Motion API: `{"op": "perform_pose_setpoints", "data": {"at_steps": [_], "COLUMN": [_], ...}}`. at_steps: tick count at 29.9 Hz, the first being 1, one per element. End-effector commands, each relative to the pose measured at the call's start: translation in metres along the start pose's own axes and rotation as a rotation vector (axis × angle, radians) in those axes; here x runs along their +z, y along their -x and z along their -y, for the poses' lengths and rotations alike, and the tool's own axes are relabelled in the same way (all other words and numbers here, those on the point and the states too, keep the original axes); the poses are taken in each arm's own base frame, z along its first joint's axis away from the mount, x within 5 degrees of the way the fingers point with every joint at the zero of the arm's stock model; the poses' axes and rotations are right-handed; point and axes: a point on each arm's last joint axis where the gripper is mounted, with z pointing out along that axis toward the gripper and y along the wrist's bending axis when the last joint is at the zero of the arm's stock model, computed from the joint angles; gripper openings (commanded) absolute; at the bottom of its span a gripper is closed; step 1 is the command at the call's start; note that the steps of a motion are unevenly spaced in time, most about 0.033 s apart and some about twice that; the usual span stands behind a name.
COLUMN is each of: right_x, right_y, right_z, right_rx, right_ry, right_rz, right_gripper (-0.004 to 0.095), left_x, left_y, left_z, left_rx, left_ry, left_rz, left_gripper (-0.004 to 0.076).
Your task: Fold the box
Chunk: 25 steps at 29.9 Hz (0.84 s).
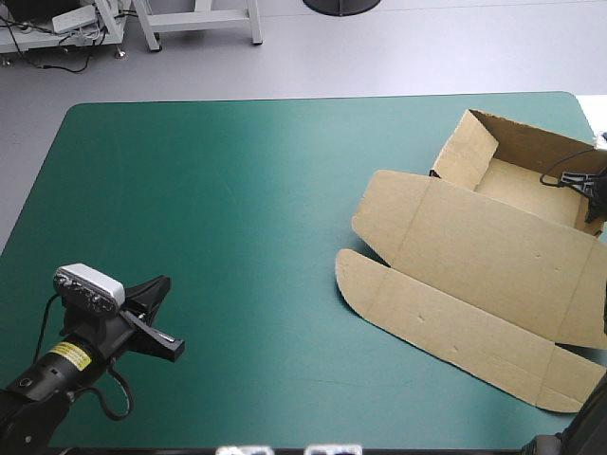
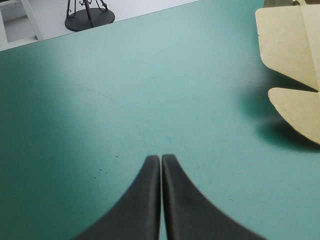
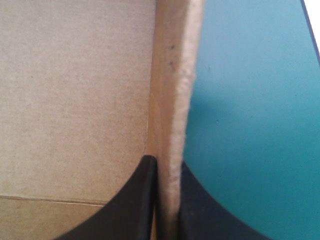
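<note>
The brown box (image 1: 474,256) lies at the table's right side as an open tray with raised walls at the far right and its lid and flaps spread flat toward the front. My right gripper (image 1: 596,194) is at the tray's right wall, shut on the box. In the right wrist view that wall (image 3: 172,100) stands edge-on between the black fingers (image 3: 137,200), the tray floor on one side, teal-green cover on the other. My left gripper (image 1: 156,308) rests shut at the front left, far from the box. Its shut tips (image 2: 161,162) point across bare cover, the box flaps (image 2: 295,60) ahead to one side.
The teal-green table (image 1: 209,209) stretches wide between the left gripper and the box. The tray sits close to the table's right edge (image 1: 593,109).
</note>
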Motion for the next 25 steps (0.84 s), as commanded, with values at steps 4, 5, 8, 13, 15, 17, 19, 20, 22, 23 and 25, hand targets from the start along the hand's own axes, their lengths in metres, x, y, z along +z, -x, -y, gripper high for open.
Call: {"op": "perform_pose_setpoints", "data": {"at_steps": [4, 5, 8, 13, 15, 17, 19, 20, 22, 23, 25], "right_x": [-0.027, -0.027, -0.027, -0.038, -0.048, -0.061, -0.076, -0.085, -0.101, -0.11, -0.13], "right_y": [0.002, 0.001, 0.0, -0.001, -0.002, -0.004, -0.008, -0.01, -0.015, -0.019, -0.028], "right_z": [0.0, 0.0, 0.0, 0.0, 0.0, -0.001, -0.001, -0.002, -0.005, -0.006, -0.01], "right_rx": [-0.019, -0.019, -0.03, -0.076, -0.083, -0.083, -0.084, -0.085, -0.081, -0.079, -0.078], "right_ry": [0.006, 0.006, 0.008, 0.008, 0.0, -0.003, -0.003, 0.003, 0.021, 0.036, 0.065], "right_rz": [0.079, 0.069, 0.058, 0.084, 0.117, 0.155, 0.194, 0.215, 0.255, 0.274, 0.31], "right_gripper": [0.0401, 0.0487, 0.069, 0.0706, 0.0688, 0.0686, 0.0686, 0.0686, 0.0685, 0.0684, 0.066], "left_x": [-0.002, -0.002, -0.002, -0.002, -0.002, -0.002, -0.002, -0.002, -0.002, -0.002, -0.003], "left_y": [0.012, 0.012, 0.012, 0.012, 0.012, 0.012, 0.013, 0.013, 0.013, 0.013, 0.013], "left_z": [0.0, 0.0, 0.0, 0.0, 0.0, 0.0, 0.0, 0.0, 0.0, 0.0, 0.0], "left_rx": [-0.009, -0.009, -0.009, -0.009, -0.009, -0.009, -0.009, -0.004, -0.004, -0.004, -0.004], "left_ry": [0.0, 0.0, 0.0, 0.0, 0.0, 0.0, 0.001, 0.002, 0.002, 0.002, 0.002], "left_rz": [0.067, 0.067, 0.067, 0.067, 0.067, 0.067, 0.073, 0.075, 0.075, 0.075, 0.078], "left_gripper": [-0.0006, -0.0006, -0.0006, -0.0006, -0.0006, -0.0006, -0.0006, -0.0006, -0.0006, -0.0006, -0.0006]}}
